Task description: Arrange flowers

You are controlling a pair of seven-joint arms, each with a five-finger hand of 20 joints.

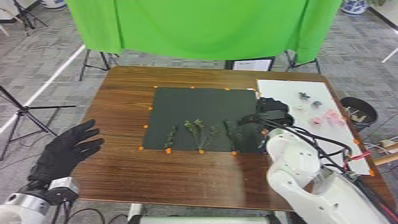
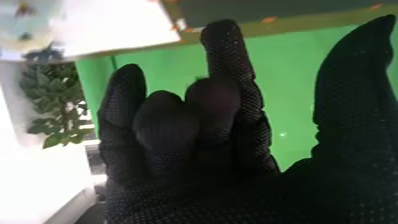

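One forked sprig (image 1: 201, 135), branches forward

the mat (image 1: 202, 107) is dark grey, the table (image 1: 120, 175) brown, the curtain (image 1: 204, 30) bright green.

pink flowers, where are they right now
In the head view, the pink flowers lie at the right on the white sheet, near the dark bin.

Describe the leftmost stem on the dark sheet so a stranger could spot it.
On the brown table lies a dark sheet. Near its lower left corner is a slim green stem, narrower than the branching greenery to its right.
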